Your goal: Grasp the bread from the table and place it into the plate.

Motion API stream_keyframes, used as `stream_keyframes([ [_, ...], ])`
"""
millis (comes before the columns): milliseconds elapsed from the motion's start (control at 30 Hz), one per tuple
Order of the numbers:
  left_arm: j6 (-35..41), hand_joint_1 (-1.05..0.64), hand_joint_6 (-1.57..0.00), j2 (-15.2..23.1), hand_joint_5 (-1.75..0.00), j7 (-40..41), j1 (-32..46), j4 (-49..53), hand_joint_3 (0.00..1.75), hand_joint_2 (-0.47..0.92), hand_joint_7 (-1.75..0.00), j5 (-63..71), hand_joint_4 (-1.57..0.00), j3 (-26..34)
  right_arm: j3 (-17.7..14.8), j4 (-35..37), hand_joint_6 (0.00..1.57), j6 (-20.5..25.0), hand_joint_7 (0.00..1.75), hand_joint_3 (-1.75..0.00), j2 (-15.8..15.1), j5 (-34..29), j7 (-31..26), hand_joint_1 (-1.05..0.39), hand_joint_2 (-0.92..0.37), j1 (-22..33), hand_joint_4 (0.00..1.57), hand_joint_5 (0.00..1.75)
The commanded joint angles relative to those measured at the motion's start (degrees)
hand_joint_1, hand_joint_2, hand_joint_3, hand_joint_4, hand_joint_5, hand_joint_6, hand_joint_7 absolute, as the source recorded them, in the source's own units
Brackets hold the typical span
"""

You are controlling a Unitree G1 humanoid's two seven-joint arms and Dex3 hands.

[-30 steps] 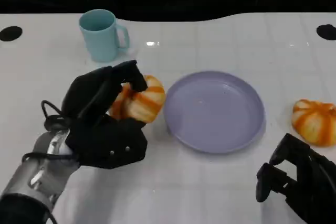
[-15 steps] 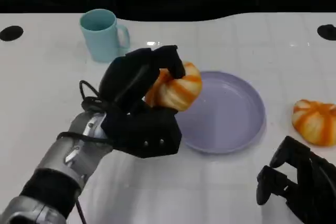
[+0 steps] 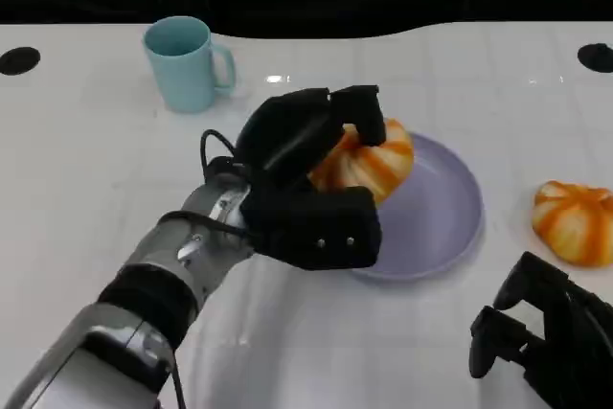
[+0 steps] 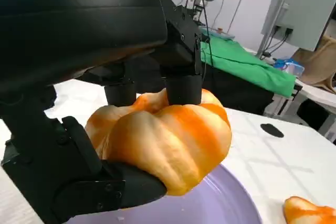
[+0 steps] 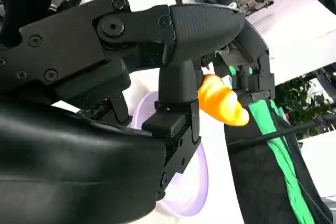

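My left hand [image 3: 306, 189] grips an orange-and-cream striped bread [image 3: 369, 162] and holds it above the left part of the lilac plate [image 3: 442, 227]. The left wrist view shows the bread [image 4: 168, 140] close up, fingers [image 4: 178, 51] over its top and the thumb under it, with the plate [image 4: 210, 211] just below. A second striped bread [image 3: 575, 222] lies on the table right of the plate. My right hand [image 3: 541, 337] rests at the lower right with its fingers curled and nothing in them. In the right wrist view the held bread [image 5: 221, 102] shows over the plate [image 5: 191, 182].
A light blue mug [image 3: 187, 62] stands at the back left of the white table [image 3: 86, 170]. Dark round marks [image 3: 19, 60] sit at the table's far corners. The second bread [image 4: 307, 212] also shows at a corner of the left wrist view.
My left hand has carried the bread to the right, from beside the plate to over its left part. The right hand has stayed in place.
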Motion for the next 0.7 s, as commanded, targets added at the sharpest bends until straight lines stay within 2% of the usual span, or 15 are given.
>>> stream_keyframes([
  [33, -0.2, -0.20, -0.72, -1.6, -1.75, -0.2, -3.3, 4.1, 1.30, 0.49, -1.75, 0.0, -0.92, -0.9, -0.8, -0.2, 0.56, -0.3, 1.62, -0.38, -0.6, 0.5, 0.4, -0.60, -0.92, 0.1, 0.74, 1.75],
  [433, -1.4, -0.20, -0.71, -4.4, -1.75, -1.6, -6.8, 11.4, 1.17, 0.57, -1.71, -0.7, -0.89, -2.3, -0.8, -0.8, 0.58, -0.1, 1.62, -0.37, -0.4, 0.5, -0.4, -0.59, -0.92, 0.5, 0.74, 1.75],
  [467, -1.1, -0.20, -0.70, -4.6, -1.75, -2.7, -6.9, 11.6, 1.17, 0.57, -1.62, -1.4, -0.87, -1.9, -0.8, -0.9, 0.58, -0.1, 1.62, -0.37, -0.4, 0.5, -0.4, -0.59, -0.92, 0.5, 0.74, 1.75],
  [500, -0.9, -0.21, -0.68, -4.7, -1.75, -3.7, -7.1, 11.8, 1.13, 0.58, -1.44, -1.7, -0.85, -1.9, -0.8, -0.9, 0.58, 0.0, 1.62, -0.37, -0.5, 0.5, -0.4, -0.59, -0.92, 0.5, 0.74, 1.75],
  [533, -0.8, -0.21, -0.64, -4.7, -1.67, -4.7, -7.3, 11.8, 0.95, 0.63, -1.06, -1.9, -0.74, -1.8, -0.8, -0.9, 0.57, -0.1, 1.62, -0.38, -0.5, 0.5, -0.3, -0.59, -0.92, 0.5, 0.73, 1.75],
  [567, -0.8, -0.23, -0.65, -4.7, -1.50, -5.3, -7.4, 11.8, 0.79, 0.69, -0.81, -1.9, -0.68, -1.9, -0.8, -0.9, 0.57, -0.1, 1.62, -0.38, -0.5, 0.5, -0.3, -0.59, -0.92, 0.5, 0.73, 1.75],
  [600, -0.6, -0.23, -0.67, -4.6, -1.41, -6.5, -7.6, 11.8, 0.67, 0.75, -0.65, -2.0, -0.65, -1.8, -0.7, -0.9, 0.57, -0.1, 1.62, -0.38, -0.5, 0.5, -0.3, -0.59, -0.92, 0.5, 0.73, 1.75],
  [633, -0.5, -0.26, -0.64, -4.6, -1.18, -7.4, -7.6, 11.9, 0.50, 0.83, -0.45, -2.1, -0.60, -1.7, -0.7, -0.9, 0.57, -0.2, 1.62, -0.38, -0.4, 0.4, -0.4, -0.59, -0.92, 0.4, 0.73, 1.75],
  [667, -0.6, -0.27, -0.64, -4.3, -1.09, -8.4, -7.8, 11.9, 0.42, 0.88, -0.36, -1.8, -0.59, -2.0, -0.8, -1.0, 0.58, 0.1, 1.62, -0.38, -0.4, 0.5, -0.5, -0.59, -0.92, 0.5, 0.73, 1.75],
  [700, -0.7, -0.37, -0.53, -4.1, -0.85, -9.1, -7.9, 12.0, 0.32, 0.90, -0.22, -1.6, -0.45, -2.2, -0.8, -1.1, 0.58, 0.4, 1.62, -0.38, -0.4, 0.6, -0.6, -0.59, -0.92, 0.5, 0.73, 1.75],
])
